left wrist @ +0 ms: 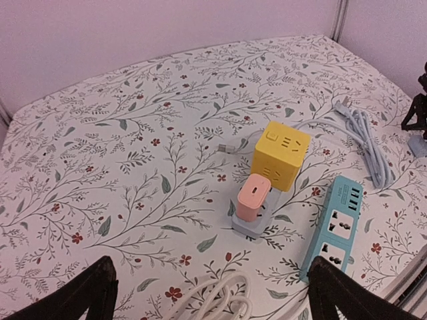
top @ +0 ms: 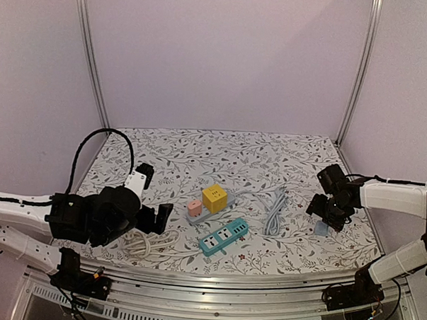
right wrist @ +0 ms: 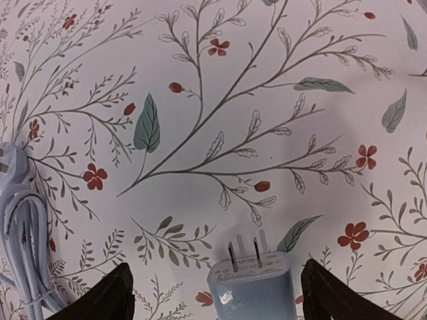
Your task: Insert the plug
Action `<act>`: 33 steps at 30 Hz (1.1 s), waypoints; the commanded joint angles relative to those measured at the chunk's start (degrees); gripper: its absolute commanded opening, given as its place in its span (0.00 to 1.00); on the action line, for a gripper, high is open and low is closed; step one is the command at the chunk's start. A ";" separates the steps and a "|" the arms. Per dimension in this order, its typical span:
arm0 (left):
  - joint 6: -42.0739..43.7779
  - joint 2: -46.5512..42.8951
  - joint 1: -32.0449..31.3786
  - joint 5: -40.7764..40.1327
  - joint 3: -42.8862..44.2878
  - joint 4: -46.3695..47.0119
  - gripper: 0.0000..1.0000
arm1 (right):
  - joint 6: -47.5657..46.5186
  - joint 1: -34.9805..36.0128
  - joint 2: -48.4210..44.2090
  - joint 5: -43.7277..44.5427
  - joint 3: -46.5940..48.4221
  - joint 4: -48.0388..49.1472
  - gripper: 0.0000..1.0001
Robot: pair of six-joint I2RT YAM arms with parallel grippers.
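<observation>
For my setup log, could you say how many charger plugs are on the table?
2. The pink charger stands in the grey socket base beside the yellow cube; the blue charger lies flat between the fingers of the right gripper. More may hide behind the left arm.

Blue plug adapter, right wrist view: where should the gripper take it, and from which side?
Probably grip the blue plug adapter across its flat side walls, coming straight down from above: it lies flat, and its prongs point forward, left clear for insertion.
</observation>
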 commanded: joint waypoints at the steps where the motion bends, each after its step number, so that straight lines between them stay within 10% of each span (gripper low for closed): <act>1: 0.45 -0.67 -0.06 0.78 -1.11 0.75 0.99 | -0.89 -0.22 2.09 -2.00 -0.64 1.64 0.84; 33: 0.54 -1.59 -0.04 0.72 -1.45 0.71 1.00 | -1.28 -0.23 4.20 -4.43 -1.45 2.37 0.36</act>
